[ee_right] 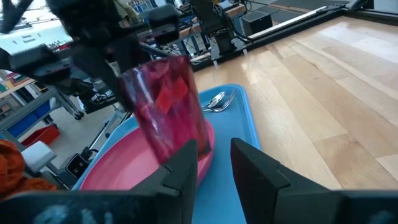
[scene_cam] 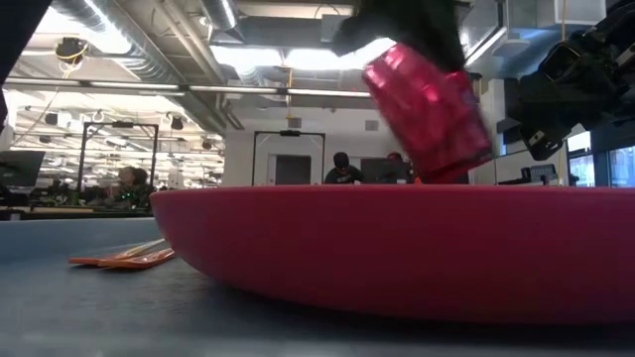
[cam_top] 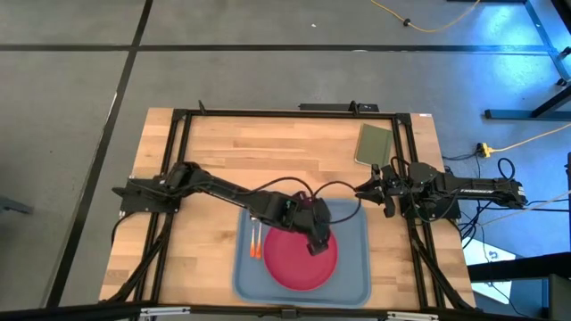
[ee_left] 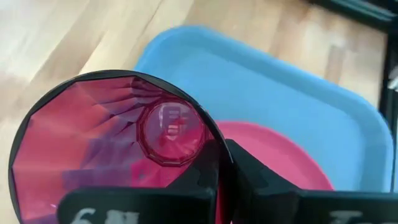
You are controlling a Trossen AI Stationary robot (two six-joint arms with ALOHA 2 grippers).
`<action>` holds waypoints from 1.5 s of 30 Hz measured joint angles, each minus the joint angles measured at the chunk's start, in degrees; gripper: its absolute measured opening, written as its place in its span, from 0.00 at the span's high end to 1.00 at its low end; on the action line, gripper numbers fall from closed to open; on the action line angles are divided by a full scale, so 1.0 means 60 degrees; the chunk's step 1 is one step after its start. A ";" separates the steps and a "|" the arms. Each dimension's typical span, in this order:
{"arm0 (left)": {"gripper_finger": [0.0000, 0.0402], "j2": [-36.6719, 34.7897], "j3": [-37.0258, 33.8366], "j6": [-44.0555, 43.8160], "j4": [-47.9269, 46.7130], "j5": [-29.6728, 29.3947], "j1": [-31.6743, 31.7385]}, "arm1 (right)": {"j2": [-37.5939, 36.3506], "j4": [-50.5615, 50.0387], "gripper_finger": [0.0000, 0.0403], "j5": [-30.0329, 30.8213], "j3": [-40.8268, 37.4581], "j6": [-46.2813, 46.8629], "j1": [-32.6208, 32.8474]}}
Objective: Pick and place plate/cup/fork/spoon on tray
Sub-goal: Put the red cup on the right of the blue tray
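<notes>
The cup hangs tilted above the plate, pinched by the left gripper on its outstretched arm. The plate lies on the tray beside fork and spoon (orange handles). The right gripper, fingers parted, waits above the wooden table.

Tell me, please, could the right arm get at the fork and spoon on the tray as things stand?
Probably not easily: the left end effector holds the cup above the plate, between the right end effector and the fork and spoon.

Robotics lab, ceiling ducts (exposed), seated people
</notes>
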 joint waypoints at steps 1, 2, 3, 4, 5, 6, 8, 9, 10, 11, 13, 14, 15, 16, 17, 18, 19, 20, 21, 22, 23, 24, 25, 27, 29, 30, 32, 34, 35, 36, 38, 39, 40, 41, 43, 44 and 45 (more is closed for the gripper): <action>0.99 0.0015 0.0001 0.0345 0.0119 -0.0001 0.0005 | 0.0000 0.0006 0.75 0.0003 0.0000 -0.0001 0.0001; 0.99 0.0026 -0.0010 0.0708 0.0132 -0.0008 0.0008 | 0.0000 -0.0001 0.75 0.0003 0.0000 -0.0001 -0.0003; 0.99 0.0038 -0.0018 0.1074 0.0234 -0.0006 0.0008 | 0.0000 0.0002 0.75 0.0003 0.0000 0.0003 0.0000; 0.99 0.0041 -0.0020 0.1435 0.0420 0.0004 0.0008 | 0.0000 0.0003 0.75 0.0003 0.0000 0.0003 -0.0002; 0.99 0.0041 -0.0020 0.1749 0.0552 0.0000 0.0008 | 0.0000 0.0003 0.75 0.0003 0.0000 0.0003 -0.0001; 0.99 0.0042 -0.0016 0.2064 0.0644 0.0006 0.0008 | 0.0000 0.0001 0.75 0.0003 0.0000 0.0001 -0.0003; 0.99 0.0174 -0.0002 0.2758 0.0975 0.0087 0.0004 | 0.0000 0.0002 0.75 0.0000 0.0000 0.0003 -0.0003; 0.99 0.0248 -0.0008 0.3104 0.1005 0.0124 0.0004 | 0.0000 -0.0001 0.75 0.0003 0.0000 0.0003 -0.0003; 0.99 0.0328 -0.0019 0.3429 0.1004 0.0176 0.0004 | 0.0000 0.0003 0.75 0.0003 0.0000 0.0003 -0.0003; 0.99 0.0411 -0.0023 0.3730 0.1152 0.0192 0.0004 | -0.0003 0.0003 0.75 0.0003 0.0000 0.0003 0.0000; 0.98 0.0558 -0.0023 0.4243 0.1493 0.0234 0.0031 | -0.0004 0.0005 0.75 0.0002 0.0002 0.0002 -0.0003; 0.98 0.0621 -0.0023 0.4454 0.1574 0.0255 0.0042 | -0.0004 0.0003 0.75 0.0003 0.0004 0.0003 -0.0001; 0.98 0.0681 -0.0023 0.4623 0.1676 0.0326 0.0074 | -0.0004 -0.0001 0.75 0.0003 0.0002 0.0003 -0.0001; 0.98 0.0732 -0.0023 0.4790 0.1779 0.0444 0.0096 | -0.0004 0.0000 0.75 0.0003 0.0003 0.0003 -0.0003; 0.98 0.0754 -0.0023 0.4918 0.1807 0.0536 0.0116 | -0.0004 0.0003 0.75 0.0003 0.0004 0.0003 -0.0003; 0.98 0.0755 -0.0023 0.5066 0.1839 0.0629 0.0143 | -0.0004 -0.0001 0.75 0.0003 0.0004 0.0001 -0.0003; 0.98 0.0755 -0.0023 0.5203 0.1957 0.0720 0.0166 | -0.0004 -0.0001 0.75 0.0003 0.0004 0.0003 -0.0003; 0.98 0.0753 -0.0023 0.5348 0.2075 0.0788 0.0177 | -0.0004 0.0003 0.75 0.0003 0.0004 0.0003 -0.0003; 0.98 0.0746 -0.0023 0.5472 0.2139 0.0829 0.0201 | -0.0004 -0.0001 0.75 0.0003 0.0004 0.0003 0.0000; 0.98 0.0744 -0.0023 0.5593 0.2170 0.0893 0.0218 | -0.0004 -0.0001 0.75 0.0003 0.0004 0.0003 -0.0003; 0.98 0.0744 -0.0023 0.5670 0.2216 0.1026 0.0236 | -0.0004 0.0003 0.75 0.0003 0.0004 0.0002 -0.0002; 0.98 0.0744 -0.0023 0.5778 0.2256 0.1141 0.0256 | -0.0004 -0.0001 0.75 0.0003 0.0004 0.0003 -0.0001; 0.98 0.0744 -0.0023 0.5870 0.2301 0.1228 0.0262 | -0.0004 -0.0001 0.75 0.0003 0.0004 0.0002 -0.0003; 0.98 0.0781 -0.0023 0.5947 0.2459 0.1286 0.0274 | -0.0004 -0.0001 0.75 0.0003 0.0004 0.0003 -0.0002; 0.97 0.0894 -0.0013 0.5957 0.2692 0.1105 0.0260 | -0.0004 -0.0001 0.75 0.0003 0.0004 -0.0001 -0.0003; 0.97 0.0916 -0.0020 0.5953 0.2626 0.0915 0.0235 | -0.0004 -0.0001 0.75 0.0003 0.0004 0.0003 -0.0001; 0.95 0.1009 -0.0021 0.5952 0.2725 0.0594 0.0194 | -0.0004 -0.0001 0.75 0.0003 0.0004 0.0003 0.0000; 0.93 0.1110 -0.0005 0.5972 0.2905 0.0420 0.0190 | -0.0004 -0.0001 0.75 0.0002 0.0004 0.0001 -0.0002; 0.93 0.1120 -0.0031 0.5970 0.2791 0.0411 0.0190 | -0.0004 0.0001 0.75 0.0003 0.0002 0.0003 -0.0001; 0.92 0.1134 -0.0031 0.5954 0.2821 0.0489 0.0190 | -0.0004 0.0000 0.75 0.0003 0.0004 0.0002 0.0001; 0.92 0.1126 -0.0027 0.5915 0.2907 0.0626 0.0207 | -0.0004 0.0003 0.75 0.0003 0.0000 0.0003 0.0000; 0.92 0.1114 -0.0023 0.5907 0.2936 0.0678 0.0219 | -0.0004 0.0003 0.75 0.0003 0.0004 0.0003 -0.0003; 0.92 0.1112 -0.0023 0.5904 0.2929 0.0693 0.0228 | -0.0004 -0.0001 0.75 0.0000 0.0004 0.0003 0.0000; 0.92 0.1112 -0.0023 0.5898 0.2914 0.0702 0.0230 | -0.0004 0.0002 0.75 0.0003 0.0004 0.0000 0.0000; 0.91 0.1112 -0.0023 0.5881 0.2864 0.0693 0.0230 | -0.0004 -0.0001 0.75 0.0003 0.0004 0.0003 -0.0003; 0.91 0.1112 -0.0023 0.5849 0.2877 0.0645 0.0230 | -0.0004 0.0001 0.75 0.0002 0.0004 0.0003 -0.0002; 0.91 0.1112 -0.0023 0.5829 0.2876 0.0605 0.0230 | -0.0004 0.0001 0.75 0.0003 0.0004 0.0003 -0.0001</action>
